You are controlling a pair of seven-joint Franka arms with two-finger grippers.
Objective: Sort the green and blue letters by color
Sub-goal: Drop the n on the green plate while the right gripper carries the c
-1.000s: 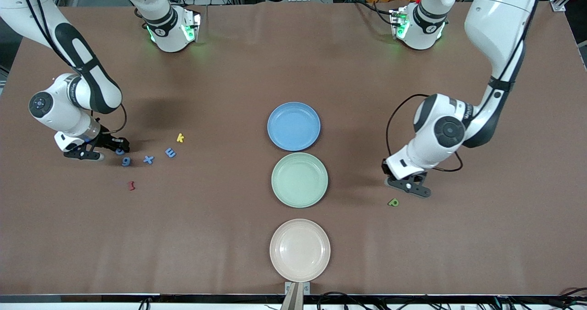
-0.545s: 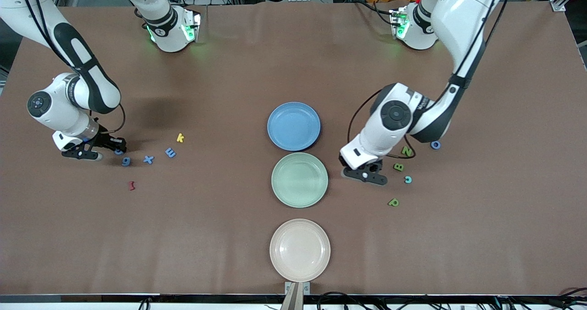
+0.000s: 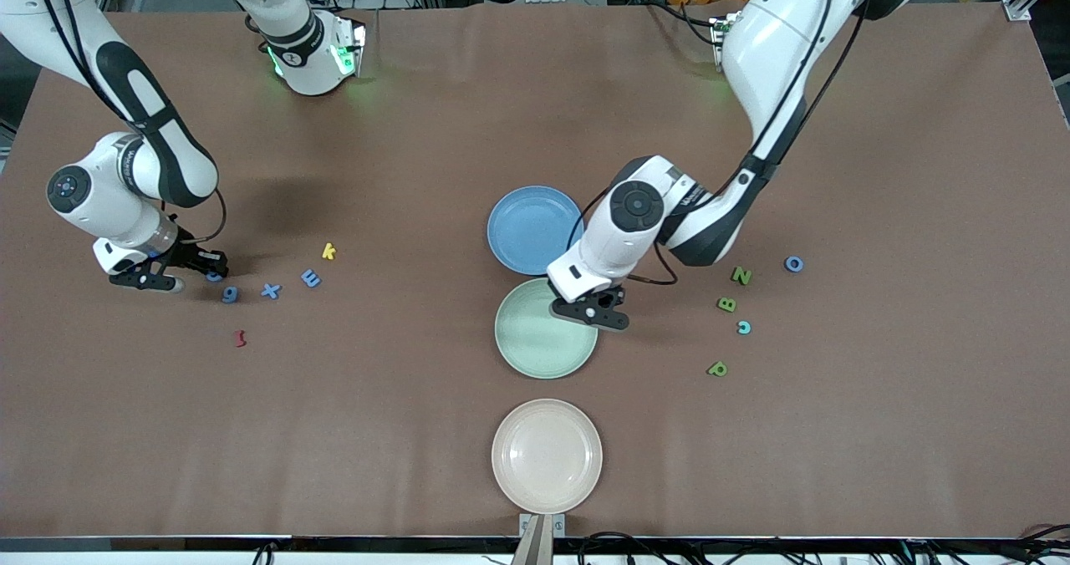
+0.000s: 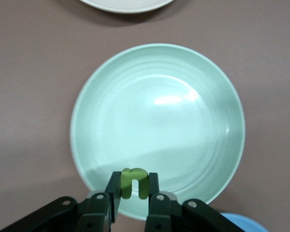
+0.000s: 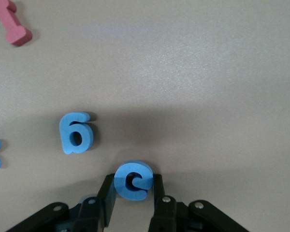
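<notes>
Nearest the front edge of the matte brown tabletop [image 3: 418, 431] sits a smooth round cream plate [image 3: 547, 455], with bare cloth on both sides toward the corners. Over the rim of the glossy, ringed green plate [image 4: 157, 126], the left gripper [image 4: 133, 193] pinches an olive green foam letter [image 4: 134, 182], an arch held upright with its legs toward the wrist. Toward the right arm's end, the right gripper [image 5: 133, 193] is pressed against a flat blue c [image 5: 132, 181] on the table, beside the blue 6 [image 5: 76, 132]; the blue plate [image 3: 532, 229] lies farthest.
</notes>
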